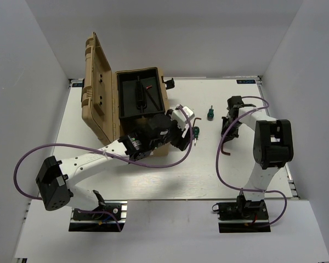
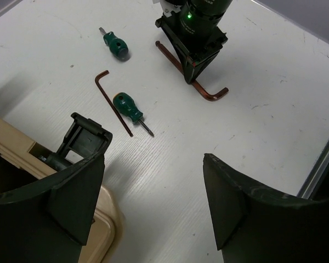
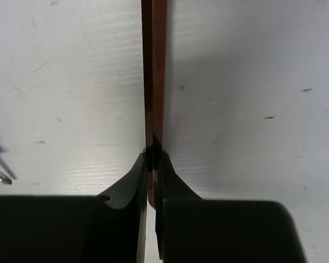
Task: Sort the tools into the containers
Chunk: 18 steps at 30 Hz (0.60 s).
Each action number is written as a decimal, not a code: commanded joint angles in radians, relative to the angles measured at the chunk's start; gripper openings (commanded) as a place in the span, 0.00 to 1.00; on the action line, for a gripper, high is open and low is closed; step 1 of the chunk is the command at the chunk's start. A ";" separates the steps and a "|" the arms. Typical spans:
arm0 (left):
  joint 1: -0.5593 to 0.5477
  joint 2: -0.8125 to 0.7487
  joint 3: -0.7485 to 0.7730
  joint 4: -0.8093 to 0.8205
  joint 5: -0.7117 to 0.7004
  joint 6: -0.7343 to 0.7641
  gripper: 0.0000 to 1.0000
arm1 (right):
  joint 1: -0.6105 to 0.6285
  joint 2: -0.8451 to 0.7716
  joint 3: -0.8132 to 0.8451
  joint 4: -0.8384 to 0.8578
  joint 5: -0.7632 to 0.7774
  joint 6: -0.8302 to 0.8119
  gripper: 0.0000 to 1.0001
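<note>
Right gripper (image 3: 153,159) pinched tight on long hex key (image 3: 153,66). Shank runs to 12 o'clock in wrist view, low over table (image 3: 252,82); lifted or not, cannot tell. Key likely light, stiff, slick and thin — may pivot between pads, so grip mid-shank. Left gripper (image 2: 153,186) spread wide, empty. Smaller hex key (image 2: 112,101) and screwdriver (image 2: 127,107) at its 11 o'clock — case (image 2: 104,230) at 8 o'clock.

The left gripper (image 2: 152,164) hangs empty, jaws wide apart, over the white tabletop (image 2: 274,98). A thin hex key (image 2: 111,98) lies just beside the near screwdriver (image 2: 128,107); the far screwdriver (image 2: 115,46) lies apart. The right gripper (image 2: 192,75) pinches a thicker hex key (image 2: 209,94).
</note>
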 commanded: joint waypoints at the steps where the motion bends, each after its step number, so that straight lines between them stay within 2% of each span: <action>1: -0.009 -0.008 -0.010 0.018 -0.005 -0.014 0.83 | 0.008 -0.021 -0.052 -0.017 -0.101 -0.032 0.00; 5: -0.018 -0.040 -0.010 0.009 -0.014 -0.005 0.83 | 0.007 -0.105 -0.063 -0.028 -0.184 -0.091 0.00; 8: -0.018 -0.089 -0.010 0.009 -0.035 0.005 0.83 | 0.007 -0.235 -0.041 -0.043 -0.268 -0.155 0.00; 11: -0.018 -0.130 -0.019 0.009 -0.057 0.014 0.83 | 0.013 -0.307 0.043 -0.077 -0.378 -0.191 0.00; 15: -0.018 -0.215 -0.088 0.041 -0.078 0.014 0.83 | 0.034 -0.292 0.234 -0.112 -0.478 -0.201 0.00; 18: -0.018 -0.305 -0.149 0.076 -0.132 -0.008 0.83 | 0.073 -0.206 0.426 -0.093 -0.550 -0.183 0.00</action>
